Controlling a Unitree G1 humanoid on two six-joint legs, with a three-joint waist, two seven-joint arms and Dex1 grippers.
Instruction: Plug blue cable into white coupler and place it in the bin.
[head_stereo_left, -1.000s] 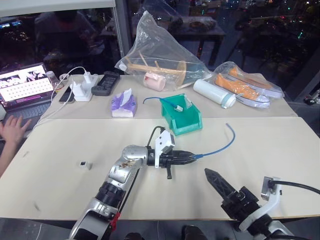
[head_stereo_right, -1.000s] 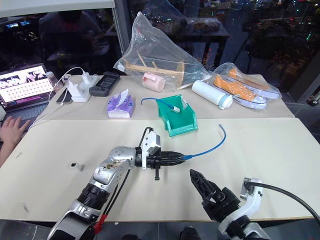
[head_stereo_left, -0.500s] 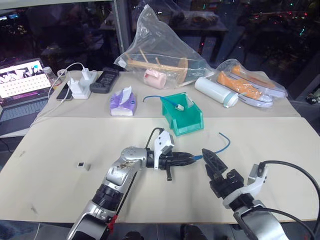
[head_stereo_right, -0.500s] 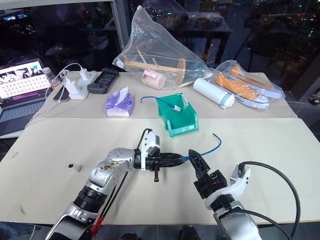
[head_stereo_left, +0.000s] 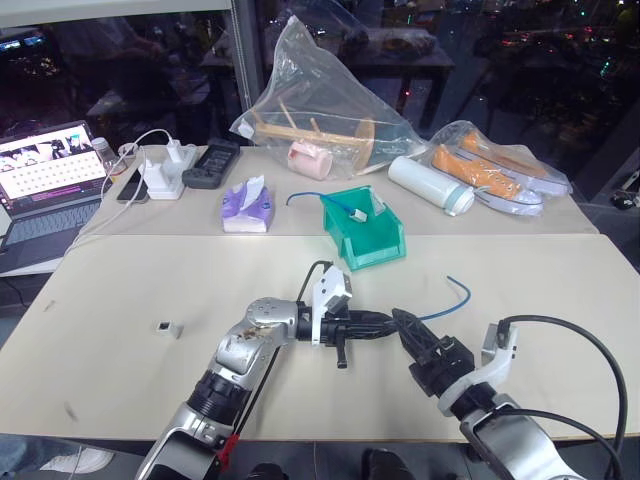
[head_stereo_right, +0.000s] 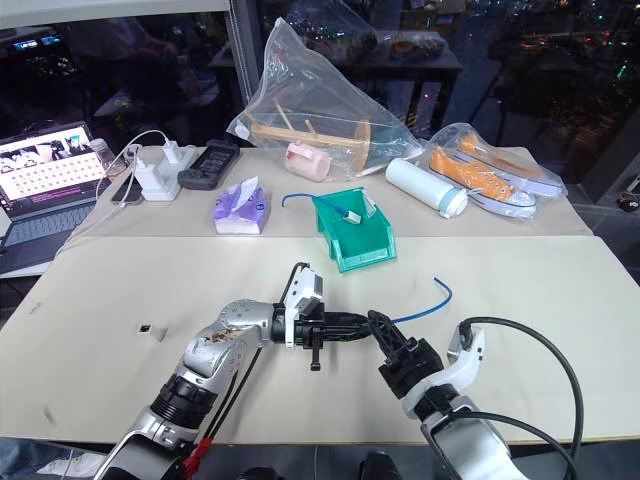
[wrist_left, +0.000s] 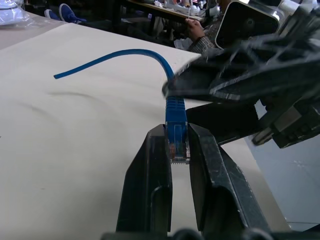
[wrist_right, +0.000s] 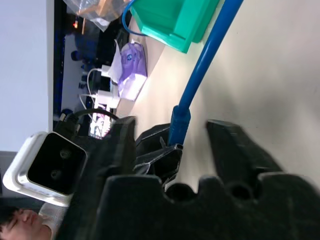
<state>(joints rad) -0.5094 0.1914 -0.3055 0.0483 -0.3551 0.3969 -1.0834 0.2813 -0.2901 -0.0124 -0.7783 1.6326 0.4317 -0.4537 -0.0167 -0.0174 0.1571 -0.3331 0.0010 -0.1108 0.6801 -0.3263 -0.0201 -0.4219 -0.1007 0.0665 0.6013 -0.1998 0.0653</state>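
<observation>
My left gripper (head_stereo_left: 386, 322) points level to the right and is shut on the clear plug at one end of the blue cable (head_stereo_left: 456, 295). The wrist view shows that plug pinched between its fingertips (wrist_left: 177, 135), and the cord (wrist_left: 117, 56) curves away over the table. My right gripper (head_stereo_left: 404, 324) meets the left one tip to tip. It is open, one finger on each side of the cord (wrist_right: 205, 55) without touching it. The white coupler (head_stereo_left: 167, 328) lies alone on the table, far left of both grippers. The teal bin (head_stereo_left: 365, 238) stands behind them and holds a darker blue cord.
Along the back table are a laptop (head_stereo_left: 45, 175), white chargers (head_stereo_left: 163, 176), a black remote (head_stereo_left: 210, 165), a purple tissue pack (head_stereo_left: 247, 208), a plastic bag of wooden parts (head_stereo_left: 320, 115), a white bottle (head_stereo_left: 430, 186) and bagged orange shoes (head_stereo_left: 490, 170).
My right gripper has come up from the table's front edge to the left gripper's tip and narrowed around the cord. The person's hand at the laptop is gone.
</observation>
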